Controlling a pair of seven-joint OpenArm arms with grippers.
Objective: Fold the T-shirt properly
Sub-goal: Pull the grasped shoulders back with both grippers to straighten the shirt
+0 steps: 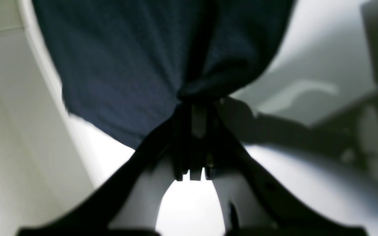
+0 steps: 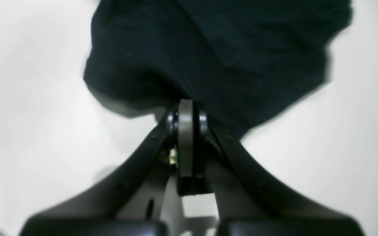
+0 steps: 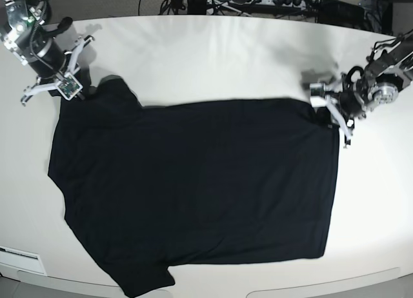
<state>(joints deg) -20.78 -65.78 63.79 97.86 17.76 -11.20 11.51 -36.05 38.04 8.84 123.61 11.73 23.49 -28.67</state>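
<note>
The T-shirt (image 3: 193,188) lies spread across the white table (image 3: 213,59), plain black side up, with its sleeves toward the left of the base view and its straight hem down the right. One sleeve reaches up to the upper left, the other hangs near the table's front edge at the bottom.

At the upper-left sleeve the right gripper (image 3: 72,91) sits right on the cloth's corner. Its wrist view shows the jaws pressed together around a pinch of dark fabric (image 2: 208,49), which bunches up just above the fingertips (image 2: 185,111) — the white table showing on either side.

At the far upper corner of the hem the left gripper (image 3: 329,111) meets the shirt's edge. In its wrist view the jaws are closed on a gathered fold of the cloth (image 1: 136,65), the fabric fanning out from the tips (image 1: 197,103); the picture is blurred, so how much material is caught between them is hard to judge.

Cables and equipment (image 3: 258,0) crowd the far side beyond the table.
</note>
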